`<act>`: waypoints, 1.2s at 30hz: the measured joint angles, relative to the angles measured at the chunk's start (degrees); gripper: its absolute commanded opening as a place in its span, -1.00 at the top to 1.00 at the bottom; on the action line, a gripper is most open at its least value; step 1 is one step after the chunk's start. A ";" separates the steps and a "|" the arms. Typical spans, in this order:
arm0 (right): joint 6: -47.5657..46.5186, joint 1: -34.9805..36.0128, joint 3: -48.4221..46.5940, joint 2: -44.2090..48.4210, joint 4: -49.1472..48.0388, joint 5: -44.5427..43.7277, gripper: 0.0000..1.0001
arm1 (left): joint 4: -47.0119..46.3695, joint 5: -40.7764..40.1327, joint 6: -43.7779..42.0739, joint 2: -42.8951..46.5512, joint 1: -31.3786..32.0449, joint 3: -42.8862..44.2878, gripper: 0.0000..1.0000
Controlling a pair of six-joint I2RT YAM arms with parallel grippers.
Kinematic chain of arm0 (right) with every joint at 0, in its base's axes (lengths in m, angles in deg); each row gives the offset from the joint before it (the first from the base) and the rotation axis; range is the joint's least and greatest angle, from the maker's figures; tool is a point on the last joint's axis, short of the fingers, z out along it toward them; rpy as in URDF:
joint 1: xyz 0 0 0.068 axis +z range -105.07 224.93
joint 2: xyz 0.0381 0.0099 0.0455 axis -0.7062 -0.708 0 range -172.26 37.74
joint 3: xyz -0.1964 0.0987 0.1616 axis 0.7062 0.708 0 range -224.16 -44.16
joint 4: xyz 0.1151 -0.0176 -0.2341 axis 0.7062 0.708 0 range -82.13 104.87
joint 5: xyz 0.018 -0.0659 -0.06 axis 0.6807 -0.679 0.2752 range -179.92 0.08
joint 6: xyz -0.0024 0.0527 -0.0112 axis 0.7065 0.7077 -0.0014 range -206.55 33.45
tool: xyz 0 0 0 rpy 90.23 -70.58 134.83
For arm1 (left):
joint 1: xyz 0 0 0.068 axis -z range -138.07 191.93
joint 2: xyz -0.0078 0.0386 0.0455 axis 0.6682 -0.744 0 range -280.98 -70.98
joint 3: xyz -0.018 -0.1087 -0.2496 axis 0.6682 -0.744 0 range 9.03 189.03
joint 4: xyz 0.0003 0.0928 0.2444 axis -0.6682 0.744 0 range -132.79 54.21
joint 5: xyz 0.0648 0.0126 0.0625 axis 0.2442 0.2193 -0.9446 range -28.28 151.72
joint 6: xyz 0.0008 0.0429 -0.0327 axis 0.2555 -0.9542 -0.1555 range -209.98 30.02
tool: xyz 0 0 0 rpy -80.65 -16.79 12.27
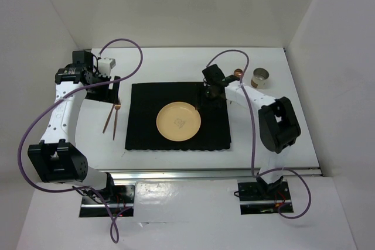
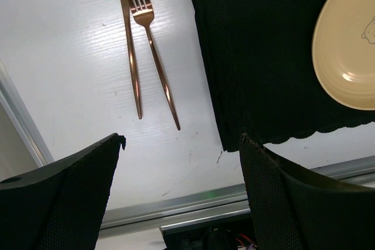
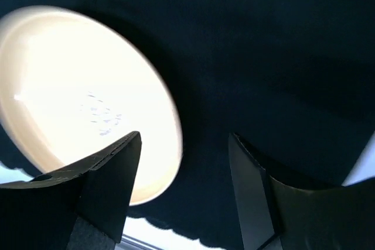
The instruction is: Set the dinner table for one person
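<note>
Looking down from the top external view, we see the large white rectangular worktop (image 1: 176, 65) with silver metal rails spread beneath both arms. The left claw (image 1: 115, 93) hangs over its bare left part. Just on the near side of that claw lie a slim copper-coloured metal knife (image 1: 109, 121) and a matching copper-coloured metal fork (image 1: 115, 125), side by side, heads toward the claw. To this claw's right sits a black rectangular cloth placemat (image 1: 143, 130) bearing a round pale yellow plate (image 1: 179, 122). The right claw (image 1: 212, 95) hovers over the placemat's far right corner, with the plate to its left and nearer the bases. A short silver metal cup (image 1: 260, 77) stands on the worktop to its right, apart from it.

From the left wrist, we find the two black fingers (image 2: 76, 191) spread wide with nothing between them. Knife and fork lie ahead on the white worktop, close at the heads and spreading at the handles. The placemat's scalloped edge and part of the plate lie to the claw's right, and a silver rail runs below the fingertips.

From the right wrist, we find the dark fingers (image 3: 108, 180) likewise parted and empty above the placemat. The plate glares brightly beyond the left finger.
</note>
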 measured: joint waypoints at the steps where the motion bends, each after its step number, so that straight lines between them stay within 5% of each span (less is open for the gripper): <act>1: 0.02 -0.28 -0.52 1.53 0.22 -0.96 -0.38 | 0.04 0.02 0.00 0.00 0.00 0.00 -0.76; 7: -0.07 -8.48 -4.44 6.19 0.17 -2.71 -0.16 | 0.22 -0.07 -0.02 0.00 0.00 0.00 -0.76; 13: -1.14 -21.75 -12.48 -2.93 0.59 -4.46 -0.10 | 0.26 -0.66 -0.07 -0.28 0.00 -0.24 -0.76; 27: -3.87 -22.14 -33.57 -27.30 5.01 -14.78 -0.17 | 0.28 -3.54 -0.13 -2.58 0.00 -0.92 -0.76; 29: -3.98 -22.14 -33.66 -27.32 5.35 -16.04 -0.02 | 0.26 -3.69 -0.13 -2.69 0.00 -0.92 -0.76; 30: -4.24 -22.14 -33.64 -27.41 5.57 -16.41 0.17 | 0.26 -3.74 -0.13 -2.84 0.00 -0.92 -0.76; 31: -4.55 -22.14 -33.27 -27.52 5.31 -16.48 0.63 | 0.26 -3.76 -0.13 -3.04 0.00 -0.92 -0.76; 32: -4.96 -22.14 -32.85 -27.50 4.96 -16.44 0.79 | 0.26 -3.76 -0.13 -3.32 0.00 -0.92 -0.76; 34: -5.09 -22.14 -31.91 -27.08 4.20 -16.24 1.00 | 0.26 -3.74 -0.13 -3.87 0.00 -0.92 -0.76; 36: -5.20 -22.14 -30.60 -26.40 3.13 -16.09 1.00 | 0.26 -3.74 -0.11 -4.24 0.00 -0.92 -0.76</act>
